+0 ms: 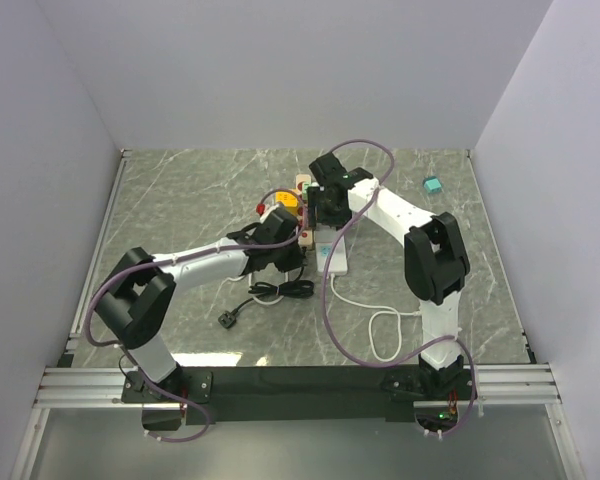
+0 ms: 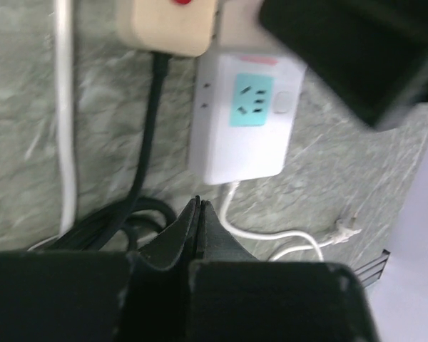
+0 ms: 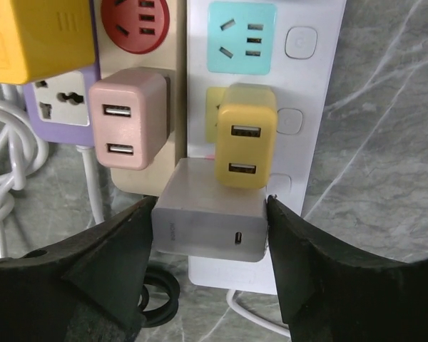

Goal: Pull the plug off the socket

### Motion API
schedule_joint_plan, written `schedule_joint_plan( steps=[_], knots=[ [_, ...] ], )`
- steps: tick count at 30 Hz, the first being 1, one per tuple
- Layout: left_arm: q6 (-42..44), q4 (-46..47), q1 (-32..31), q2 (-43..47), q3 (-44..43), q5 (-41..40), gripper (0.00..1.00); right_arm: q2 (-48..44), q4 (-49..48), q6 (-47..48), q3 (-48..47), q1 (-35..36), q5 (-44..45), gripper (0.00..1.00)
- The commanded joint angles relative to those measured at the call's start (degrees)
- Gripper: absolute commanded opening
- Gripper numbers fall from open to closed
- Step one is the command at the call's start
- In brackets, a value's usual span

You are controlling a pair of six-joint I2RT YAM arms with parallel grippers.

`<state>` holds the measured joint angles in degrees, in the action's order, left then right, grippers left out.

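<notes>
Jaws of right gripper point(image 3: 210, 239) closing on both flanks of grey plug point(image 3: 207, 217), which sits on white power strip point(image 3: 310, 78) at 6 o'clock of yellow adapter point(image 3: 246, 135); left gripper point(image 2: 197, 214) jaws pressed together, at 9 o'clock of strip from above, over worktop point(image 2: 28, 107).

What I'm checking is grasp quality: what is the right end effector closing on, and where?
The grey charger plug, about to be pinched across its two side faces by the right end effector.
</notes>
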<state>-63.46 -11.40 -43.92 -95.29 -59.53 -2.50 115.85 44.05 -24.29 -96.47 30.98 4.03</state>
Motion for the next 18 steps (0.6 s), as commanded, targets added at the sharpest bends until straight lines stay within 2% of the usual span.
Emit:
schedule_joint_plan(
  steps=[1,4,7,10,11,13,14,18],
  knots=[
    [1.24,1.73,0.42,-2.35,-4.1,1.36,0.0,1.57,-1.07,-1.9,1.62,0.31,0.27,0.7],
    [1.06,3.05,0.77,-5.16,-6.12,1.71,0.0,1.66,-1.25,-2.51,1.98,0.31,0.28,0.68],
    [-0.08,6.12,1.21,-8.23,-7.18,4.17,0.0,2.18,-0.81,-3.13,1.2,0.31,-0.16,0.59],
    [-1.93,9.02,1.21,-11.31,-7.45,6.98,0.0,2.18,-1.07,-3.48,0.84,0.31,-0.69,0.36],
    [-2.36,9.29,1.12,-12.02,-7.45,7.42,0.0,2.27,-0.9,-3.65,0.75,0.31,-0.87,0.24],
    [-3.51,10.51,1.21,-13.25,-6.31,7.95,0.0,2.1,-0.72,-3.92,0.58,0.39,-1.04,0.12],
    [-4.03,10.95,1.21,-13.43,-5.78,7.78,0.0,2.01,-0.64,-3.92,0.32,0.39,-1.57,0.02],
    [-5.26,14.64,1.38,-14.31,-3.84,8.04,0.0,1.57,-0.37,-4.62,0.22,0.39,-2.27,0.0]
  ],
)
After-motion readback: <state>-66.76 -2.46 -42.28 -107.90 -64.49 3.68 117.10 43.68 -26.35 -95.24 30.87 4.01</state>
